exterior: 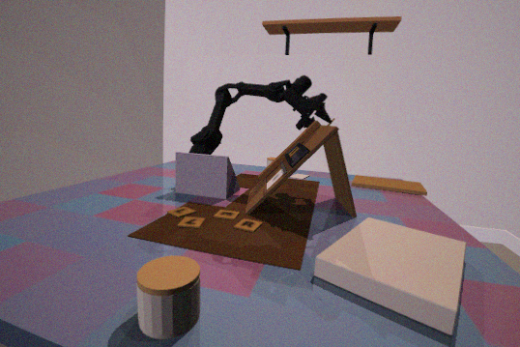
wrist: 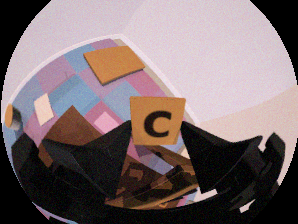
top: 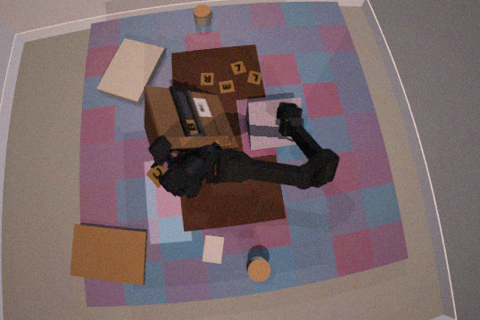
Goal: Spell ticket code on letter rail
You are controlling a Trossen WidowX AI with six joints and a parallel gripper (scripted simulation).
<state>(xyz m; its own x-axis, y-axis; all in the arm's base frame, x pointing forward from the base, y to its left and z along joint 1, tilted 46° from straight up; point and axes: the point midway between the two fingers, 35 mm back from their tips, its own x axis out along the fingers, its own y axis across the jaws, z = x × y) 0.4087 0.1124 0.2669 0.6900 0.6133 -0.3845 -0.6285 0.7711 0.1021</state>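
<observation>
From the left in the top view, our hand (top: 162,168) (exterior: 327,120) (wrist: 156,124) is partly open, its fingers closed on the C tile (top: 156,176) (exterior: 332,122) (wrist: 157,120), letter exposed, probably to enter the rail (top: 180,104) upright. On the sloping board (top: 160,104) (exterior: 256,196), what looks like a B tile (top: 191,127) (exterior: 294,152) sits in the rail beside the ticket (top: 204,111) (exterior: 276,178), whose print we can't read. Farther right, the R tile (top: 207,78) (exterior: 247,224), apparent E tile (top: 227,86) (exterior: 226,214) and two seeming L's lie loose on the brown mat (top: 189,62) (exterior: 285,251), perhaps as spares.
</observation>
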